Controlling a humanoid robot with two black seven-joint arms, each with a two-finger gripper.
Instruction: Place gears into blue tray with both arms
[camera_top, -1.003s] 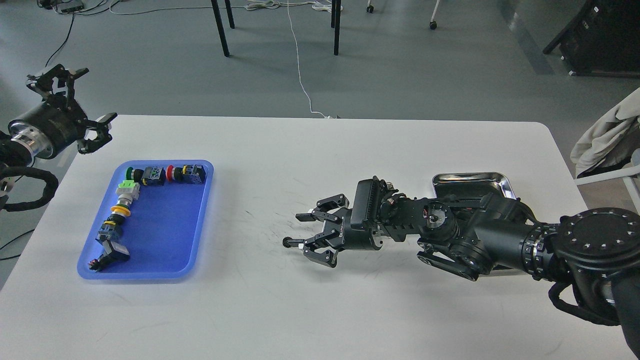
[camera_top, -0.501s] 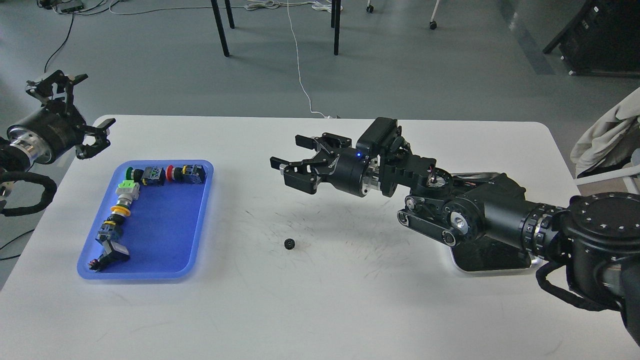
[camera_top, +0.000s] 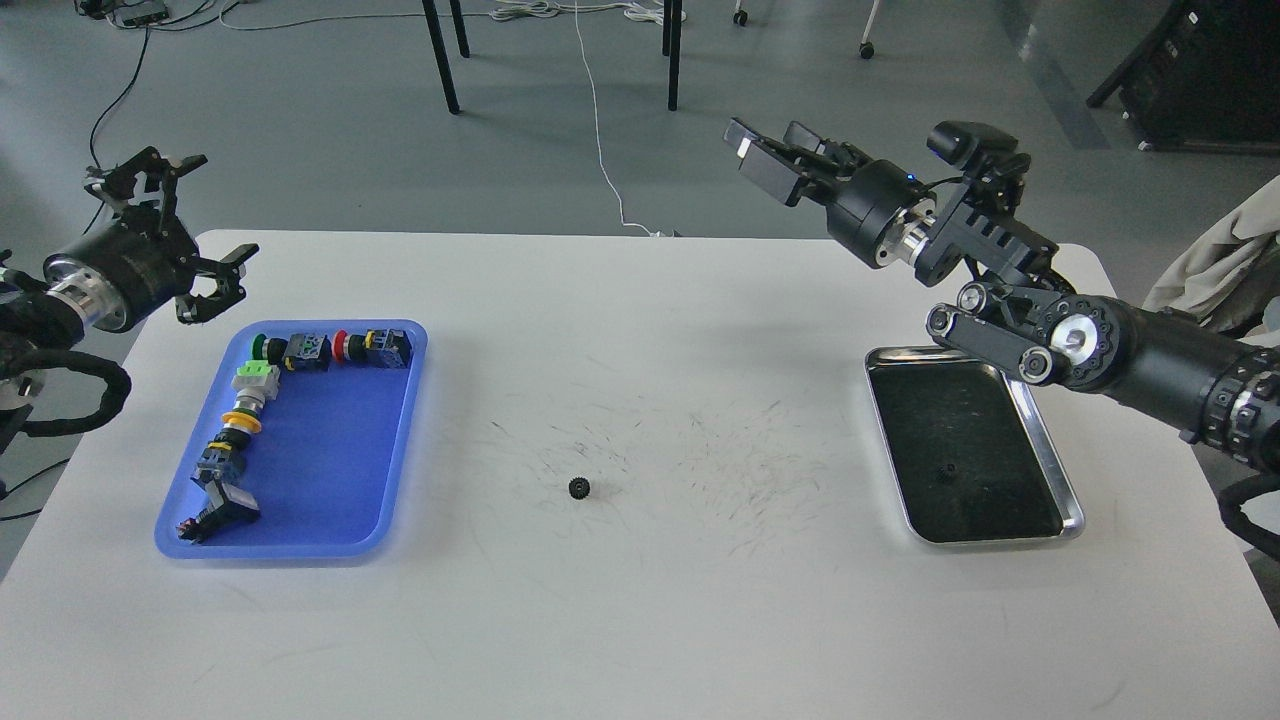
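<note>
One small black gear (camera_top: 578, 488) lies alone on the white table (camera_top: 640, 620), between the two trays. Another gear (camera_top: 948, 468) shows faintly on the dark floor of the silver tray (camera_top: 1052, 470). The blue tray (camera_top: 330, 470) sits at the left with no gear visible inside. My right gripper (camera_top: 775, 150) is raised high above the table's far edge, open and empty, far from both gears. My left gripper (camera_top: 178, 222) hovers open and empty off the blue tray's far left corner.
A row of colourful push-button switch parts (camera_top: 262, 380) lines the blue tray's far and left sides. Dark scuff marks cover the table's middle. Chair legs (camera_top: 440, 55) and a white cable (camera_top: 600, 150) stand on the floor beyond. A chair with cloth (camera_top: 1215, 275) is at the right.
My right gripper let go of the gear on the table, then rose and swung back to the right, uncovering the silver tray. My left gripper shifted slightly right toward the table.
</note>
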